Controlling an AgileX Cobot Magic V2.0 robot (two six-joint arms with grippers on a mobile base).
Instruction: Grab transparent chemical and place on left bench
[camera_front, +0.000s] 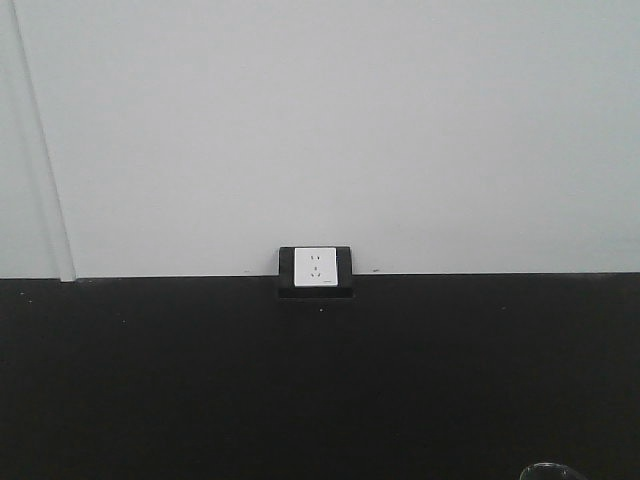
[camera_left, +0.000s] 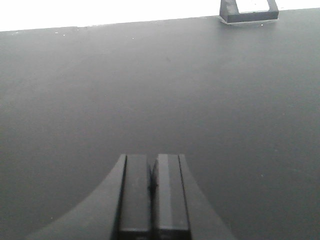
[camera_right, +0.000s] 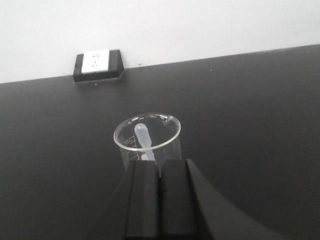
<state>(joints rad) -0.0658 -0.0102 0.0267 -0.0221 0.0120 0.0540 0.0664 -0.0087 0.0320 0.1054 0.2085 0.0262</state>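
At five o'clock in the front view, only the rim of the transparent chemical (camera_front: 553, 470) shows. Left wrist: left gripper (camera_left: 152, 186) pinched together, empty. Right wrist: right gripper (camera_right: 159, 194) closed together, transparent chemical just beyond at twelve o'clock, graduations unreadable.

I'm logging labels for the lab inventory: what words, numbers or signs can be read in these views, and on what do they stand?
No text can be read in any view.
Glass beaker: faint printed scale lines on its wall, too blurred to read.
Wall socket: only the pin holes show; any brand mark is too small to read.
Black bench: no writing shows.
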